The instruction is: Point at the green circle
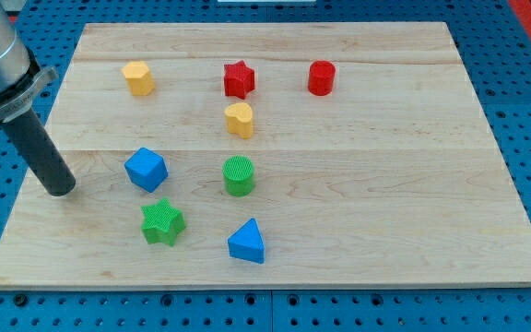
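Well right of my tip (60,189), green circle (239,175)

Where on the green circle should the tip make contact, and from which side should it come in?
Aim my tip at the green circle's lower-left wall, coming from the view's left and passing between the blue cube and the green star. Its round upright side probably takes contact anywhere; that gap looks narrow.

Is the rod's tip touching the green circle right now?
Apart. The camera view shows my tip far left of the green circle, with the blue cube between them.
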`<state>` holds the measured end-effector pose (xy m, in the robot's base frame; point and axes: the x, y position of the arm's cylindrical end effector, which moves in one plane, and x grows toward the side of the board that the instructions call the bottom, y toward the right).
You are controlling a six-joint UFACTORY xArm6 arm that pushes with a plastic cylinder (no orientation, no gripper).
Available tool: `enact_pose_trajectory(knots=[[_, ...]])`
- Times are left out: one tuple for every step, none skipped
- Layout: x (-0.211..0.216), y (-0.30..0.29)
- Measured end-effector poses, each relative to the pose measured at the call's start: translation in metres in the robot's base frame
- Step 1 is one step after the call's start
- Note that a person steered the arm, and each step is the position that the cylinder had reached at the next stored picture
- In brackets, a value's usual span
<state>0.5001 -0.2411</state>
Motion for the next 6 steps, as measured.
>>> enact_pose_trajectory(knots=[[0.0, 0.0], [-0.002, 0.0], [-0.005, 0.0], [-0.017, 0.0], [-0.023, 0.004], [-0.052, 0.039]])
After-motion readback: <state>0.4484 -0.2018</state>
